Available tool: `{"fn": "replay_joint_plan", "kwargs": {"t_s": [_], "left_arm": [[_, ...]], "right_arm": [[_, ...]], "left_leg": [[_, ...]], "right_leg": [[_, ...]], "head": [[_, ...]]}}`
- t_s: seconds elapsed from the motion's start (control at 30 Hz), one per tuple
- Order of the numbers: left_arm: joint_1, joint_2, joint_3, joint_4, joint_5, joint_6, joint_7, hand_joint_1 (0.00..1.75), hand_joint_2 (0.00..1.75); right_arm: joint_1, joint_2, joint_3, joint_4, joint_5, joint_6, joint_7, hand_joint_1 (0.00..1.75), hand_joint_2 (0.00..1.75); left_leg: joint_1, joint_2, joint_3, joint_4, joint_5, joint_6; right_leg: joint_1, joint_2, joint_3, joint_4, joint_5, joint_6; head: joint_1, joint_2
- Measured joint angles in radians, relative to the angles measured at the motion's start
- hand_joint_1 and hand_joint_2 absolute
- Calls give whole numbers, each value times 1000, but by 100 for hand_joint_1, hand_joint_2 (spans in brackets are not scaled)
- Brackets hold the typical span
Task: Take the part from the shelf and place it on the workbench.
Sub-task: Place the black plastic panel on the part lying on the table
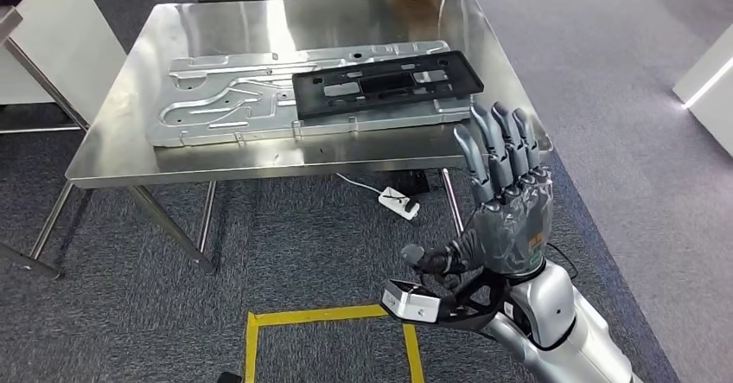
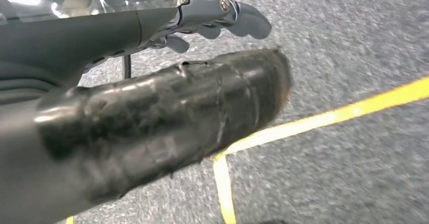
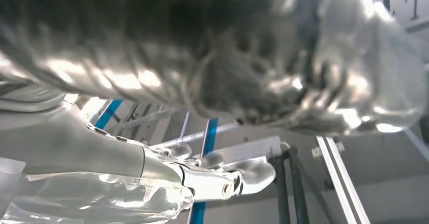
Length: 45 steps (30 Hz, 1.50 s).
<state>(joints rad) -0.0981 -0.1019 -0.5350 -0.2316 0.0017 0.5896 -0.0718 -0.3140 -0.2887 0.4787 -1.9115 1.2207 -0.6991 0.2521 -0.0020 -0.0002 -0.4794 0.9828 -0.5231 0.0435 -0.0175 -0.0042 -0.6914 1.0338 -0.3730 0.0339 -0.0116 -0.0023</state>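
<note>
Head view: black part on workbench; right hand raised, fingers spread, empty; left hand fingers unclear

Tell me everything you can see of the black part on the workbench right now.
The black part is a flat, long rectangular frame, seemingly matte plastic, with several rectangular cut-outs that show the metal beneath. It lies flat and slightly skewed on the right half of a stamped silver metal panel, which rests on the steel workbench. Only the panel touches it. The right hand is raised in front of the bench, fingers extended, holding nothing.
</note>
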Motion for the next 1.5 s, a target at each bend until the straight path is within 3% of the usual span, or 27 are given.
{"fn": "replay_joint_plan", "kwargs": {"t_s": [0.1, 0.13, 0.17, 0.2, 0.23, 0.27, 0.33, 0.4, 0.47, 0.53, 0.6, 0.63, 0.67, 0.7, 0.77, 0.83, 0.87, 0.97, 1.03, 1.1, 1.13, 1.17, 1.23, 1.3, 1.37, 1.4, 1.5], "left_arm": [[0, 0, 0, 0, 0, 0, 0, 0, 0], [1, 0, 0, 0, 0, 0, 0, 0, 0], [1, 0, 0, 0, 0, 0, 0, 0, 0], [2, 0, 0, 0, 0, 0, 0, 0, 0], [2, 0, 0, 0, 0, 0, 0, 0, 0], [1, 0, 0, 0, 0, 0, 0, 0, 0], [1, 0, 0, 0, 0, 0, 0, 0, 0], [1, 0, 0, 0, -1, 0, 0, 0, 0], [4, 0, 0, 0, 0, 0, 0, 0, 0], [8, 0, 0, 0, 0, 0, 0, 0, 0], [9, 0, 0, 0, 0, 0, 0, 0, 0], [9, 0, 0, 0, 0, 0, 0, 0, 0], [9, 0, 0, 0, 0, 0, 0, 0, 0], [9, 0, 0, 0, 0, 0, 0, 0, 0], [8, 0, 0, 0, 0, 0, 0, 0, 0], [6, 0, 0, 0, 0, 0, 0, 0, 0], [5, 0, 0, 0, 0, 0, 0, 0, 0], [6, 1, -1, 0, 0, 0, 0, 0, 0], [5, 1, -1, 0, 0, 0, 0, 0, 0], [4, 0, -1, 0, 0, 0, 0, 0, 0], [4, 0, -1, 0, 0, 0, 0, 0, 0], [4, 0, -1, 0, 0, 0, 0, 0, 0], [4, 0, -1, 0, 0, 0, 0, 0, 0], [4, 0, -1, 0, 0, 0, 0, 0, 0], [4, 0, -1, 0, 0, 0, 0, 0, 0], [3, 0, -1, 0, 0, 0, 1, 0, 0], [5, 0, -1, 0, 8, 9, 26, 0, 0]], "right_arm": [[6, 3, -13, -3, 0, -1, -1, 0, 0], [8, 3, -17, -3, 0, -1, -1, 0, 0], [10, 4, -20, -3, 0, -1, -1, 0, 0], [12, 5, -23, -3, 0, -1, -1, 0, 0], [13, 6, -25, -3, 0, -1, -1, 0, 0], [14, 7, -28, -4, 0, -1, -1, 0, 0], [13, 9, -32, -9, 0, -1, -1, 0, 0], [13, 11, -35, -15, 0, -1, -1, 0, 0], [14, 14, -37, -16, 0, -1, -1, 0, 0], [15, 18, -38, -17, 0, -1, -2, 0, 0], [15, 21, -39, -17, 0, -1, -2, 0, 0], [16, 22, -40, -17, 0, -1, -2, 0, 0], [17, 23, -40, -17, 0, -1, -2, 0, 0], [18, 24, -40, -17, 0, -1, -2, 0, 0], [19, 26, -41, -17, 0, -1, -3, 0, 0], [19, 26, -42, -19, 0, -1, -3, 0, 0], [19, 26, -43, -20, 0, -1, -3, 0, 0], [19, 26, -46, -22, 0, -1, -3, 0, 0], [19, 26, -49, -22, 0, -1, -3, 0, 0], [20, 26, -51, -22, 0, -1, -4, 0, 0], [20, 26, -51, -22, 0, -1, -5, 0, 0], [21, 26, -52, -22, 0, -1, -5, 0, 0], [22, 26, -52, -22, 0, -1, -6, 0, 0], [21, 26, -53, -22, 0, -1, -6, 0, 0], [19, 26, -53, -24, 0, -1, -6, 0, 0], [19, 26, -54, -25, -2, 1, -4, 0, 0], [64, 53, -82, 15, -120, 97, 13, 0, 0]], "left_leg": [[-2, 6, -47, 0, 43, 18], [-3, 6, -66, 3, 56, 19], [-4, 6, -86, 6, 69, 19], [-5, 7, -106, 11, 80, 17], [-6, 7, -125, 16, 91, 15], [-6, 6, -141, 23, 100, 12], [-8, 6, -164, 34, 116, 3], [-9, 5, -174, 34, 136, -7], [-7, 3, -183, 31, 145, -18], [-4, 0, -206, 77, 87, -30], [2, -1, -238, 195, -15, -41], [5, 0, -249, 258, -45, -45], [7, 0, -250, 300, -54, -49], [9, 0, -235, 308, -40, -51], [12, 0, -151, 216, 11, -51], [9, -2, -50, 70, 22, -46], [7, -3, -22, 22, 14, -42], [5, -3, -17, -14, 15, -23], [8, 1, -29, -22, 34, -3], [7, 3, -48, -19, 49, 11], [5, 4, -59, -15, 55, 14], [3, 5, -72, -11, 62, 15], [0, 5, -98, -1, 74, 15], [-2, 4, -120, 10, 84, 10], [-4, 3, -134, 20, 92, 2], [-4, 3, -137, 22, 98, -3], [-2, 0, -144, 25, 102, -19]], "right_leg": [[-2, 2, -41, 162, -157, 5], [-2, 2, -49, 225, -183, 7], [-2, 3, -46, 267, -181, 9], [-2, 2, -28, 276, -159, 9], [-2, 3, 7, 252, -129, 8], [-2, 3, 60, 195, -113, 5], [3, 3, 171, 45, -130, -1], [11, 3, 217, -38, -153, -7], [9, 2, 202, -48, -134, -19], [3, -1, 179, -55, -109, -36], [3, -3, 151, -54, -85, -44], [3, -3, 135, -53, -73, -45], [2, -3, 120, -52, -62, -43], [1, -3, 105, -51, -52, -41], [-2, -3, 82, -47, -37, -34], [-2, -3, 68, -42, -25, -23], [-2, -4, 64, -42, -18, -17], [-2, -4, 58, -48, 0, 2], [-2, -2, 41, -11, -44, 10], [-2, 0, 4, 106, -139, 14], [-2, 0, -14, 174, -176, 16], [-2, 1, -22, 225, -192, 16], [-1, 1, 8, 228, -163, 14], [1, 1, 103, 107, -124, 6], [6, 2, 180, -12, -126, -3], [10, 2, 194, -39, -133, -7], [7, -3, 185, -57, -118, -25]], "head": [[7, 0], [8, 0], [8, 0], [8, 0], [8, 0], [8, 0], [8, 0], [9, 0], [11, 0], [8, 0], [2, 0], [0, 0], [0, 0], [-1, 0], [-1, 0], [-1, 0], [-1, 0], [0, 0], [3, 0], [8, 0], [9, 0], [10, 0], [9, 0], [9, 0], [9, 0], [9, 0], [13, 0]]}}
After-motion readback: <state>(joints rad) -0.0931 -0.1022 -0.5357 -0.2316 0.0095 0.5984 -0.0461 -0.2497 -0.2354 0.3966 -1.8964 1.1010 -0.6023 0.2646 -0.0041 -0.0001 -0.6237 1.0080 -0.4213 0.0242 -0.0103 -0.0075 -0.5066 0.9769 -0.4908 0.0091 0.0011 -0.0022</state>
